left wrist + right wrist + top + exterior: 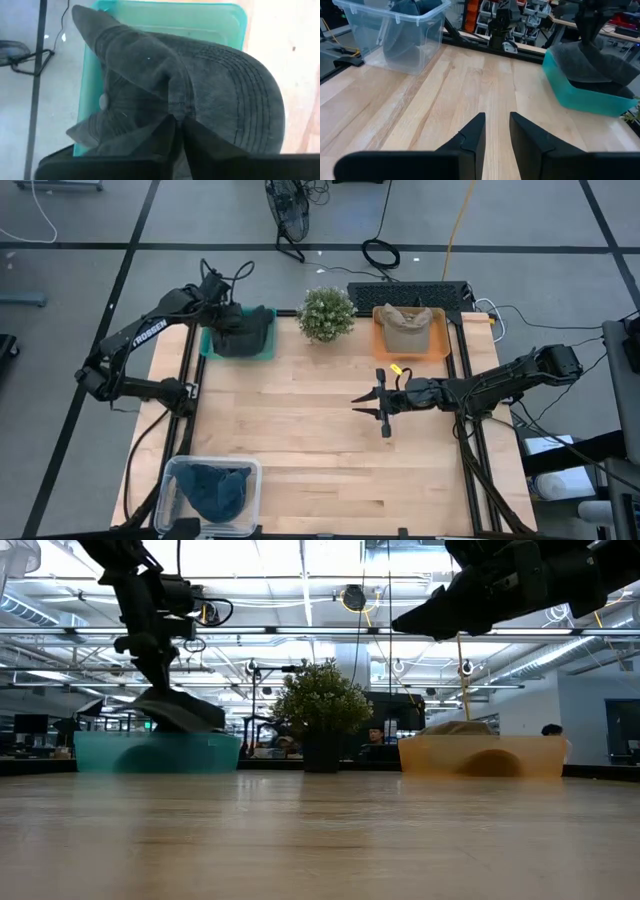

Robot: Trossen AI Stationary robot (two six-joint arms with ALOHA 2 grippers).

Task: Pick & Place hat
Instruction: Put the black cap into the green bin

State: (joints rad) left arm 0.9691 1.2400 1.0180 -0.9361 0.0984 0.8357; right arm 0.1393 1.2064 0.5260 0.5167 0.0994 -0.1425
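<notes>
High view: the left tool (232, 320) pinches a dark grey hat (243, 332) over the teal tray (207, 346) at the bench's far left corner. Left wrist view: its stitched brim is crumpled. Right wrist view: the right tool (496, 131) is slightly open, empty, over the middle.

A robotics lab — parts shelves (490, 12), ceiling trusses (300, 635) (open-plan).

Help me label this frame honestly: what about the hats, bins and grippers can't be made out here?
- Teal bin interior: partly covered by the dark grey hat, which the left gripper grips.
- Clear bin contents: high view shows only a dark blue bundle; type unclear.
- Right gripper in low view: fingertips cut off at the top edge.
- Tan hat details: too small.
</notes>
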